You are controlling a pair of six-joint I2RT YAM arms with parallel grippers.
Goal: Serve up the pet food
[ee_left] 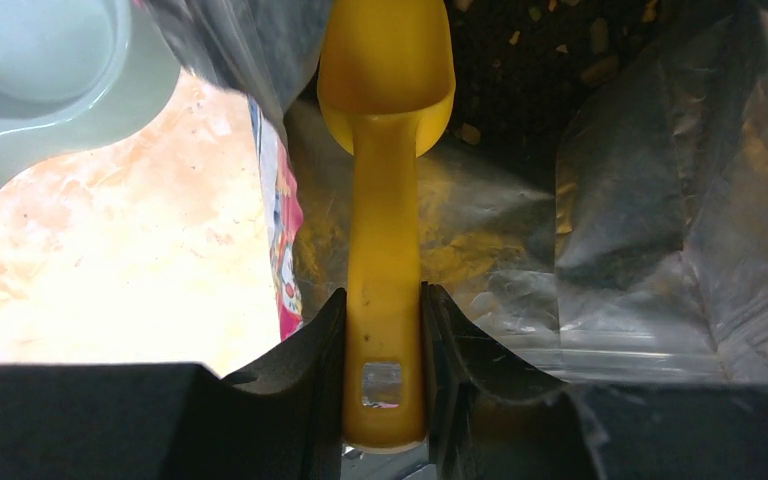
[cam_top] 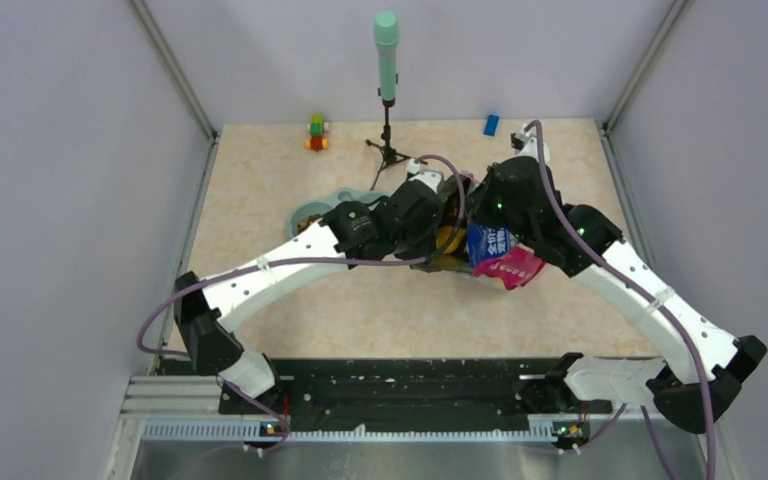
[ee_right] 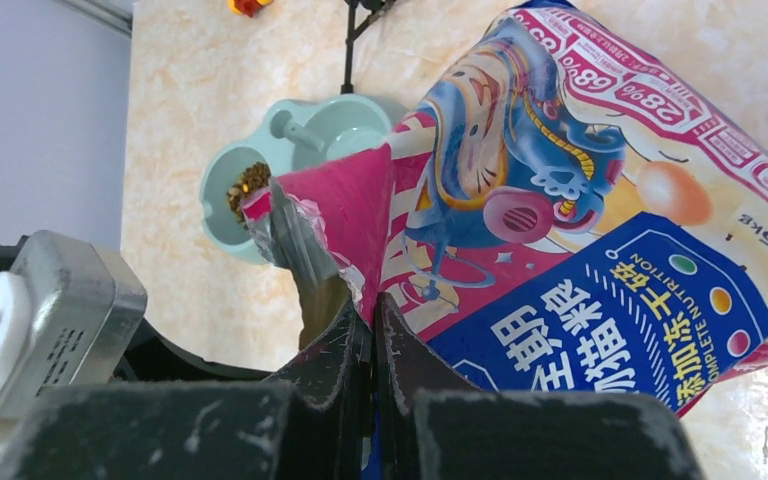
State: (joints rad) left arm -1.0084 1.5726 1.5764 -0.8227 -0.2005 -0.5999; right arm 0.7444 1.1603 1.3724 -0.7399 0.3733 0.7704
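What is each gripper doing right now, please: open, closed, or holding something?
Left gripper: closed on the handle of the yellow scoop.
Right gripper: closed, pinching the opened edge of the cat food bag.

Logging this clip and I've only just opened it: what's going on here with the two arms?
The left jaws clamp the handle of a yellow scoop, its head inside the open cat food bag above the pet food there; what shows of the scoop looks empty. The right jaws are shut on the bag's torn top edge, holding it. One compartment of the pale green bowl already holds some pet food.
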